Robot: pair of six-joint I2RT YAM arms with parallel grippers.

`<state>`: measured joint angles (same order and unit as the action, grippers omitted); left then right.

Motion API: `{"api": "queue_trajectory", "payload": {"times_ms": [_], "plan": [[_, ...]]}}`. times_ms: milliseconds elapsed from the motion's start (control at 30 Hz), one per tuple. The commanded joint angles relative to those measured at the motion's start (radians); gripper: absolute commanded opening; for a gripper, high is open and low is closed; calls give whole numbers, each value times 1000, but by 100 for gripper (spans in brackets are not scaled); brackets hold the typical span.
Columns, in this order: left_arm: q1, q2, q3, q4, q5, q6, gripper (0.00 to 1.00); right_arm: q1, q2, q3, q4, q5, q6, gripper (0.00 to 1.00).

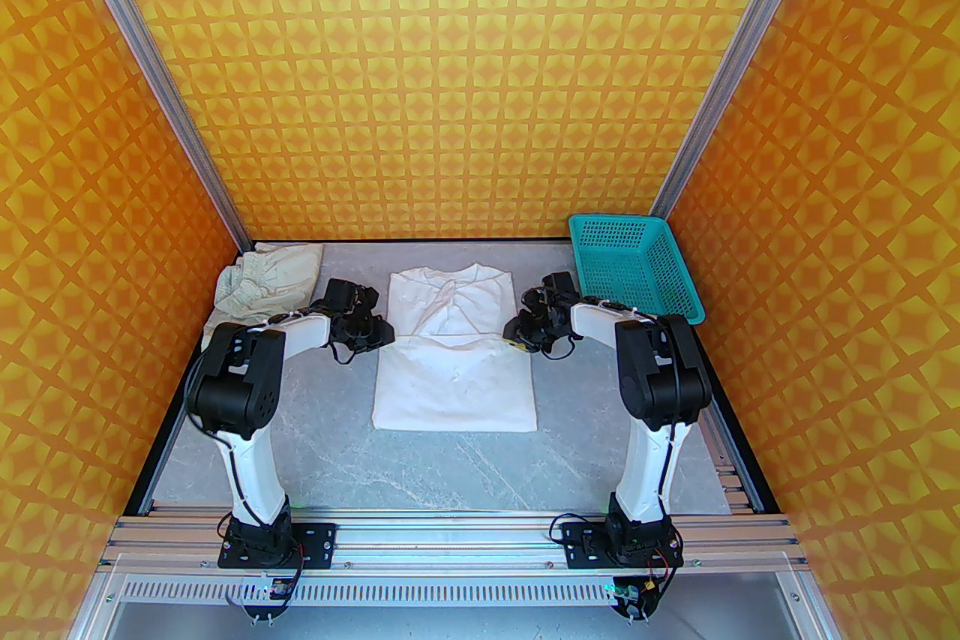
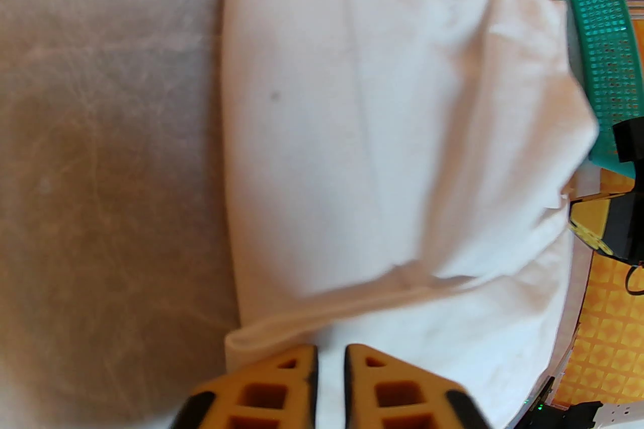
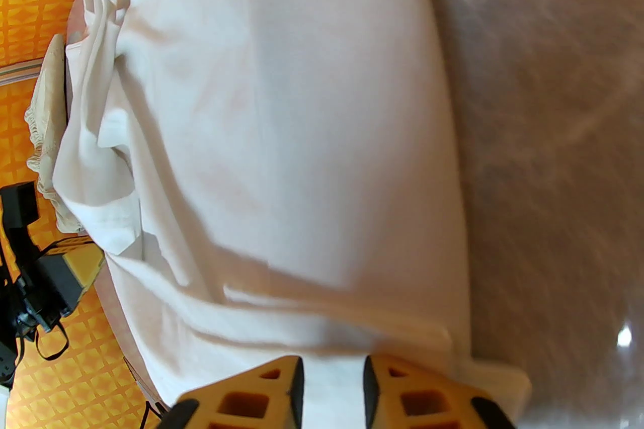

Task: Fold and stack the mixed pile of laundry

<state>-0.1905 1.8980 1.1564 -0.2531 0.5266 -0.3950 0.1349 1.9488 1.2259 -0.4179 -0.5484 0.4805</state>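
The white long-sleeved shirt (image 1: 454, 359) lies flat at the table's centre, sleeves folded inward over its upper half. The beige-cream piece (image 1: 262, 283) with its gathered band sits bunched at the back left, and its edge shows in the right wrist view (image 3: 48, 115). My left gripper (image 1: 384, 333) is low at the shirt's left edge. In its wrist view the yellow fingers stand a narrow gap apart (image 2: 330, 351) over the shirt's (image 2: 352, 115) folded edge. My right gripper (image 1: 516, 337) is at the right edge, its fingers also slightly apart (image 3: 332, 364) above the shirt (image 3: 302, 115).
A teal mesh basket (image 1: 634, 265) stands at the back right, just behind the right arm, and shows in the left wrist view (image 2: 604, 60). Bare grey tabletop (image 1: 465, 472) stretches between the shirt and the arm bases. Patterned orange walls enclose three sides.
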Motion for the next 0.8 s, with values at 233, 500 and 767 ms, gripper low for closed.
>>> {"api": "queue_trajectory", "payload": {"times_ms": [233, 500, 767], "plan": [[4, -398, -300, -166, -62, -53, 38, 42, -444, -339, -69, 54, 11, 45], [2, -591, -485, -264, -51, -81, 46, 241, -684, -436, -167, 128, 15, 47], [-69, -645, -591, -191, -4, -192, 54, 169, -781, -558, -292, 180, 136, 56]]}}
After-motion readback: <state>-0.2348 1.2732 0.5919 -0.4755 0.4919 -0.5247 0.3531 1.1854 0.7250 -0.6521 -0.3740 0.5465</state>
